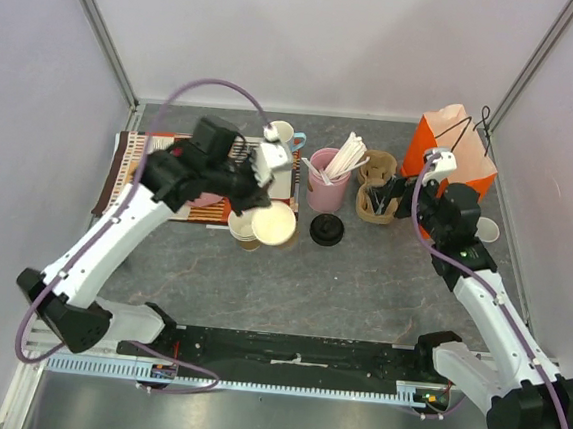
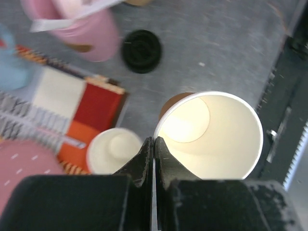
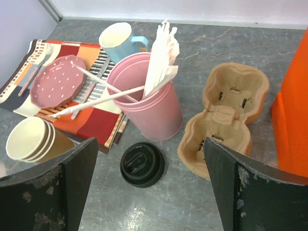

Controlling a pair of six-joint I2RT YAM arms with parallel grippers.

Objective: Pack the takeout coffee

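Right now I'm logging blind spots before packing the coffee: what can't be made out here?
Orange paper bag: inside only partly shown in the top external view; cut off by the right wrist view's right edge.
Pink metal canister: blurred and cropped by the left wrist view's top edge.
White-lined paper cup in the left gripper: outer wall mostly hidden behind its own rim, left wrist view.
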